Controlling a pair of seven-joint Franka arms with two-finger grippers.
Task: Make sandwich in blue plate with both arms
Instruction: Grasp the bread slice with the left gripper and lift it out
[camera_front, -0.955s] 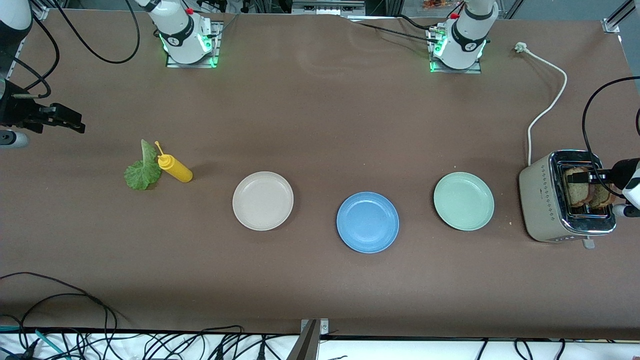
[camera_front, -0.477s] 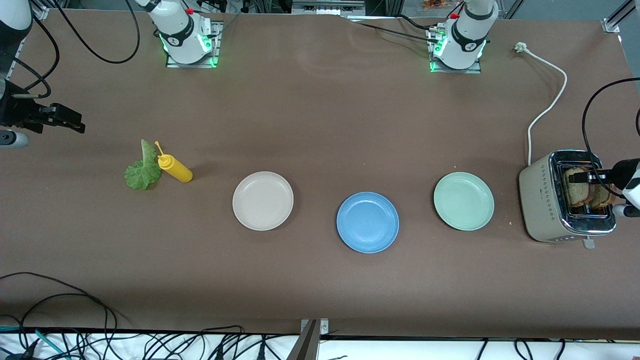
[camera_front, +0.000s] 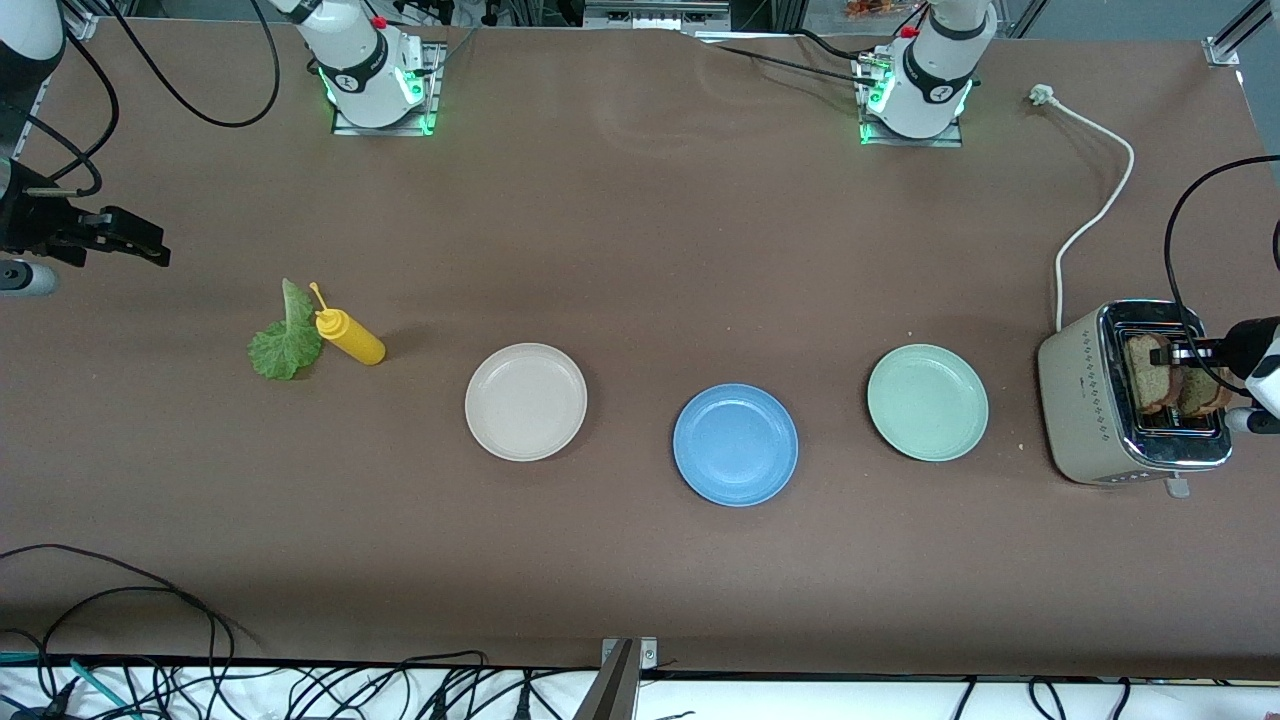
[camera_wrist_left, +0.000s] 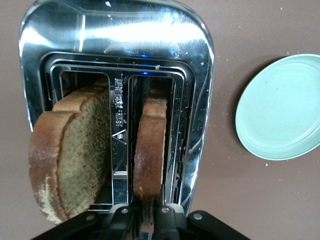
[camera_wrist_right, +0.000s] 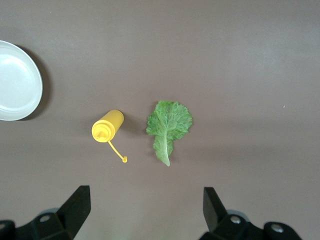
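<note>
— Where is the bread?

— Two slices stand in the toaster (camera_front: 1090, 400) at the left arm's end of the counter (camera_front: 640, 250). The left tool (camera_wrist_left: 146, 220) is clenched on one bread slice (camera_wrist_left: 150, 150); the other slice (camera_wrist_left: 72, 160) leans beside it.

— And the rest?

— The blue plate (camera_front: 735, 445) sits bare between a beige plate (camera_front: 526, 401) and a mint plate (camera_front: 927, 402). The lettuce leaf (camera_front: 283, 340) lies beside the yellow bottle (camera_front: 350, 338). The right tool (camera_wrist_right: 145, 210) waits above them, released.

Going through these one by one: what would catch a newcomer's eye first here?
The left gripper pinches a bread slice in the chrome toaster at the left arm's end of the table. Mid-table sits a row of plates, the blue plate in the middle. The right gripper hangs open over the lettuce leaf.
</note>
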